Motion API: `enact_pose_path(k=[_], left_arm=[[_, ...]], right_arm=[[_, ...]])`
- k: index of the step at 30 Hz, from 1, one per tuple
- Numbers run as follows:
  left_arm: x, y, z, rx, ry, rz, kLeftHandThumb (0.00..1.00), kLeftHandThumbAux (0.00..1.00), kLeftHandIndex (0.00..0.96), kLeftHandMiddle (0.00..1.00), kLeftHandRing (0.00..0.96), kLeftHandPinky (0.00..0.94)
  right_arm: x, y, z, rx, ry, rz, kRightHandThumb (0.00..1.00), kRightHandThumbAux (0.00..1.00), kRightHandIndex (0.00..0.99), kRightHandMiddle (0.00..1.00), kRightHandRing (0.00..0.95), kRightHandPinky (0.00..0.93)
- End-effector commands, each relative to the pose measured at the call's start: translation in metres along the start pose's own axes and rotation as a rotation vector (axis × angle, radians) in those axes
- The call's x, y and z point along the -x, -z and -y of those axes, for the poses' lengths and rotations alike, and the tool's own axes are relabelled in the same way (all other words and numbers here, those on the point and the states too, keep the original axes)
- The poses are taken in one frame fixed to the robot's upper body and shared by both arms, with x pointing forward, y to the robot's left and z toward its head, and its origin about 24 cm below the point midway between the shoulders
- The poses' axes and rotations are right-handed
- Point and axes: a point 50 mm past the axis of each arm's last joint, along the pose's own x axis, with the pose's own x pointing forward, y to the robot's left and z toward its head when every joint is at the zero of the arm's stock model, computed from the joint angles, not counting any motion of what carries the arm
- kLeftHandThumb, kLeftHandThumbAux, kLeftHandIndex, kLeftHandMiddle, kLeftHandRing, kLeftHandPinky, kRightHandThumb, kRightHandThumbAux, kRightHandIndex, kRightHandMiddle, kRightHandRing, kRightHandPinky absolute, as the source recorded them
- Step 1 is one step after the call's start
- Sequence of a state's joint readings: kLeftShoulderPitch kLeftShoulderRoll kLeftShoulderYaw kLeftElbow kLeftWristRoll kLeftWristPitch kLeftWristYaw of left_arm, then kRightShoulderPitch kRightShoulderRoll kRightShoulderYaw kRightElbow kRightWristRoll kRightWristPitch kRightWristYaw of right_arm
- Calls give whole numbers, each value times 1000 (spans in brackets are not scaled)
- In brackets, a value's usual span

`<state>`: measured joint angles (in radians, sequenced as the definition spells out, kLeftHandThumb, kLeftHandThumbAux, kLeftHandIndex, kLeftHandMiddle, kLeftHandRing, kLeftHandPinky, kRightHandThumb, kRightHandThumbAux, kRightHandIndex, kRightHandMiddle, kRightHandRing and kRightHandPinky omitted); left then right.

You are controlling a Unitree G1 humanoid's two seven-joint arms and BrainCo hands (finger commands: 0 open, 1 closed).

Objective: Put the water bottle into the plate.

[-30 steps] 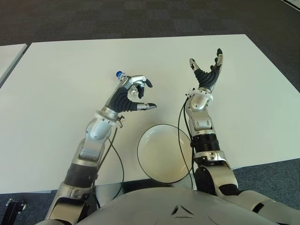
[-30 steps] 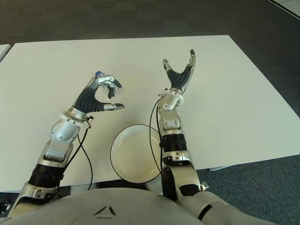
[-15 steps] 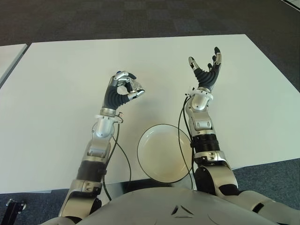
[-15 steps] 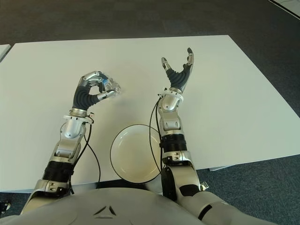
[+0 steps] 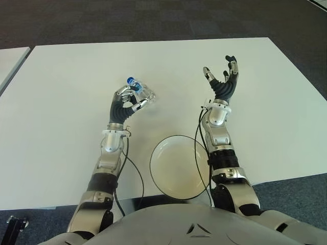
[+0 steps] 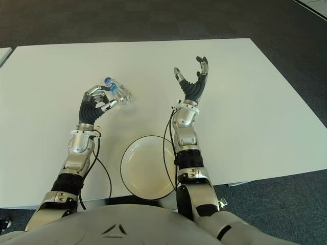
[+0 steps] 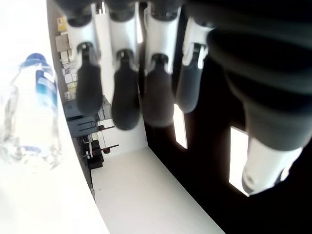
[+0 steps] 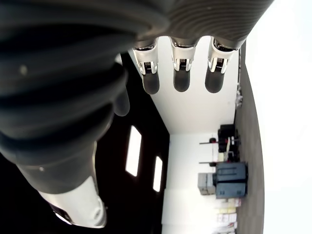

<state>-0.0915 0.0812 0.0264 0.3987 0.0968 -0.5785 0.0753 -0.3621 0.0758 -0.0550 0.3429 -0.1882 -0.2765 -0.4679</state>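
While my left hand is raised above the white table, palm facing right, its fingers are curled in and the water bottle shows at the fingertips. From the eye views the bottle appears to lie on the table, and the left wrist view shows the bottle a little apart from the four fingers, with light between them, so it is not held. The bottle is small and clear, with a blue cap and a blue label band. Its long axis runs on a slant: cap end toward the far left, base end toward the near right, and it lies closer to flat than to upright. The bottle is on the far left side of the plate and well apart from it. The plate is a white round dish with a dark rim, standing at the near edge of the table between my two forearms. My right hand is held up on the far right side of the plate, palm facing left, fingers spread and extended, thumb set apart, holding nothing; the right wrist view shows the same loose, separated fingers. Dark carpet lies beyond the far edge of the table.
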Motion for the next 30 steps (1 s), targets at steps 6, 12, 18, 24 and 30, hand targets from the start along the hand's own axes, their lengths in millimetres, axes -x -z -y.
enact_pose_path(k=[6, 12, 18, 24, 30], left_arm=[[10, 7, 0, 13, 77, -36, 832, 676, 404, 503, 575, 555], [12, 7, -7, 42, 173, -34, 831, 677, 398, 506, 579, 575], [11, 4, -8, 61, 222, -19, 832, 677, 396, 516, 587, 579], [10, 3, -10, 60, 239, -19, 831, 677, 394, 523, 587, 568], [10, 5, -10, 64, 229, -21, 830, 678, 393, 522, 587, 570]], right_arm=[[21, 13, 31, -30, -258, 72, 654, 752, 395, 370, 323, 335], [32, 10, 39, -62, -618, 117, 685, 733, 418, 493, 475, 489], [36, 2, 50, 64, -929, 173, 689, 731, 423, 546, 537, 563], [42, -4, 55, 151, -1247, 176, 690, 733, 425, 559, 562, 582], [47, -3, 46, 177, -1455, 196, 694, 733, 426, 547, 564, 592]])
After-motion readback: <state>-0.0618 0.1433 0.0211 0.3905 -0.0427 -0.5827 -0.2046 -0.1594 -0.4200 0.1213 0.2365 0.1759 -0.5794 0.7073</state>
